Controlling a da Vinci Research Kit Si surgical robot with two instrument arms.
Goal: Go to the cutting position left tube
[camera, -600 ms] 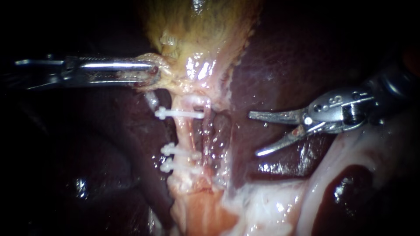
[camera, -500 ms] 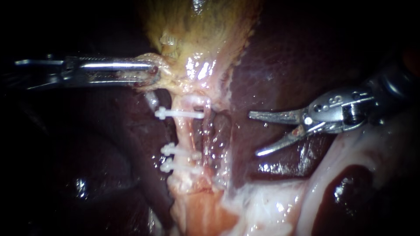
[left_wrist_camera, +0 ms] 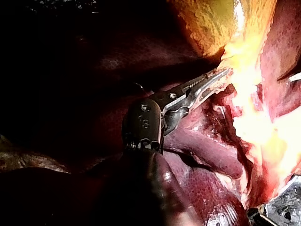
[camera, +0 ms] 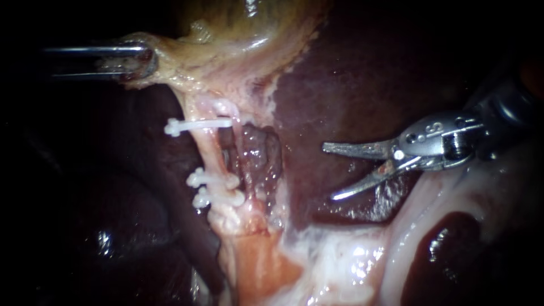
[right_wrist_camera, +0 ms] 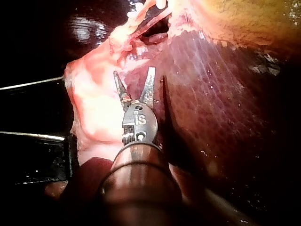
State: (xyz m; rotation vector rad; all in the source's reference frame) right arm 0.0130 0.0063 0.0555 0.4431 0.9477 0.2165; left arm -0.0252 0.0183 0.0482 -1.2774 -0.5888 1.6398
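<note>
A pale tube (camera: 208, 156) runs down from the yellowish gallbladder (camera: 243, 28). It carries one white clip (camera: 195, 125) high up and two white clips (camera: 212, 190) lower down, with a bare stretch between them. My left instrument (camera: 139, 61) has its jaws shut on the gallbladder's lower edge and holds it out to the left; in the left wrist view its jaws (left_wrist_camera: 223, 75) pinch the same bright tissue (left_wrist_camera: 244, 56). My right instrument (camera: 328, 173) hovers over the liver, well to the right of the tube, blades open and empty. The right wrist view also shows these blades (right_wrist_camera: 135, 79) apart.
Dark liver (camera: 351, 73) lies behind and right of the tube. A dark hollow (camera: 258, 150) shows just right of the tube. Pale wet tissue (camera: 351, 255) spreads below the right instrument. An orange stump (camera: 255, 266) sits under the lower clips.
My left instrument has drawn the gallbladder edge up and to the left. The tube and its clips have swung left with it, widening the hollow beside them. The right instrument has not moved.
</note>
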